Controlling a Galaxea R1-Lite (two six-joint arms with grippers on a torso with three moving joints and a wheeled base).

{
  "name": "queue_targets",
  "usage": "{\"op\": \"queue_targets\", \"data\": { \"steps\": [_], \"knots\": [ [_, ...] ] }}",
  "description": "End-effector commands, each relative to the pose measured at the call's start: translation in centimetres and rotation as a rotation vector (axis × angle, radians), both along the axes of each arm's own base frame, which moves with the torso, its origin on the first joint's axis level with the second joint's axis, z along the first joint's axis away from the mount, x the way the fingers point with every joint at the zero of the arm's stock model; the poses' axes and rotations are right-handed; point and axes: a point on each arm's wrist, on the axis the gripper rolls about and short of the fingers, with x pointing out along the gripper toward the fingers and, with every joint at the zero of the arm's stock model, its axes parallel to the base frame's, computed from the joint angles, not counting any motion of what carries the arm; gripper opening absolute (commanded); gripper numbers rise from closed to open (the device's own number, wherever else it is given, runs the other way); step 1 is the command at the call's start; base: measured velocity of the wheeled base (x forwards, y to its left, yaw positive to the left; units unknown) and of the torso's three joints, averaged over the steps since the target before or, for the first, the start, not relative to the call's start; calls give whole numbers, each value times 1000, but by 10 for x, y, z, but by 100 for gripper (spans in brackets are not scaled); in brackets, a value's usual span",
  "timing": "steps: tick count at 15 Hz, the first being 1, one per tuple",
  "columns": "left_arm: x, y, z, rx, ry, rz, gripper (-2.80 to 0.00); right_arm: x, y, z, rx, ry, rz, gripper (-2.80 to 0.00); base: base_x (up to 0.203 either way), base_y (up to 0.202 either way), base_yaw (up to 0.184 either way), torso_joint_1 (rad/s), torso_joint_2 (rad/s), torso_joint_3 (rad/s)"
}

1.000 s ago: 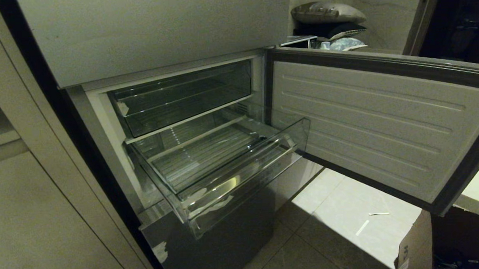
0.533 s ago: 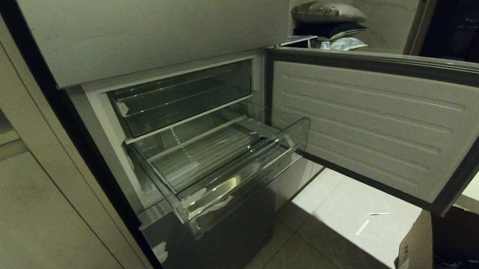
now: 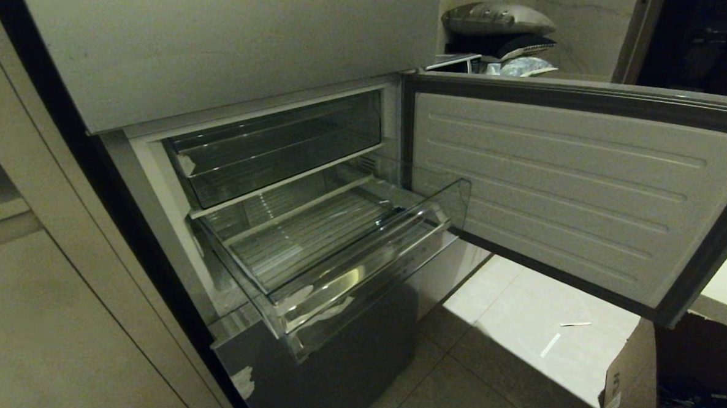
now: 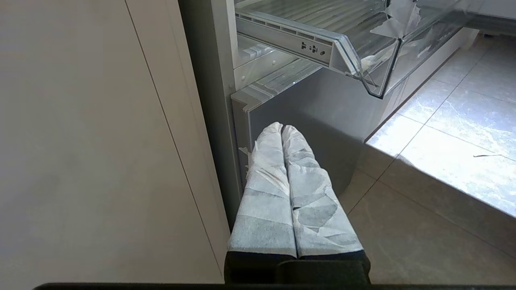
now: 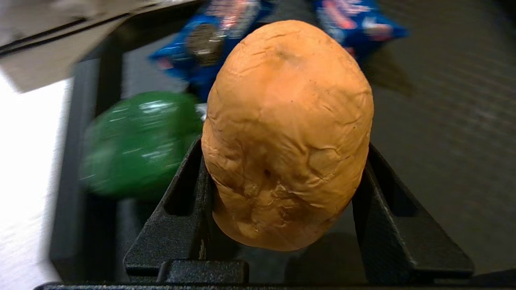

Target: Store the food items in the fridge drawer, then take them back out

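A wrinkled orange-tan bun, one of the food items [image 5: 288, 133], sits between the black fingers [image 5: 185, 201] of my right gripper [image 5: 284, 157], which is shut on it above a dark surface. The fridge drawer [image 3: 354, 278] is pulled out, clear with a ribbed floor and tape scraps on its front lip, and nothing lies in it. The drawer's corner [image 4: 363, 44] also shows in the left wrist view. My left gripper [image 4: 281, 128], wrapped in pale tape, is shut on nothing and hangs low by the grey lower door panel. Neither arm appears in the head view.
A green item [image 5: 137, 141] and blue snack packets [image 5: 201, 44] lie behind the bun. The open fridge door [image 3: 584, 188] swings out to the right of the drawer. A darker clear bin [image 3: 275, 146] sits above the drawer. A cardboard box [image 3: 628, 370] stands at the lower right.
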Motion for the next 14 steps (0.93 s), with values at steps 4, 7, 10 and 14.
{"op": "queue_targets", "data": {
  "steps": [4, 7, 10, 14],
  "knots": [
    [0, 0, 0, 0, -2, 0, -280, -2, -15, -15, 9, 16, -2, 0, 0, 0, 0, 0, 0, 0],
    [0, 0, 0, 0, 0, 0, -280, 0, -20, -25, 12, 18, 8, 0, 0, 0, 0, 0, 0, 0],
    [0, 0, 0, 0, -1, 0, -280, 1, -27, -30, 12, 18, 7, 0, 0, 0, 0, 0, 0, 0],
    [0, 0, 0, 0, 0, 0, -280, -6, -22, -12, -29, -3, -13, 0, 0, 0, 0, 0, 0, 0]
  ]
}}
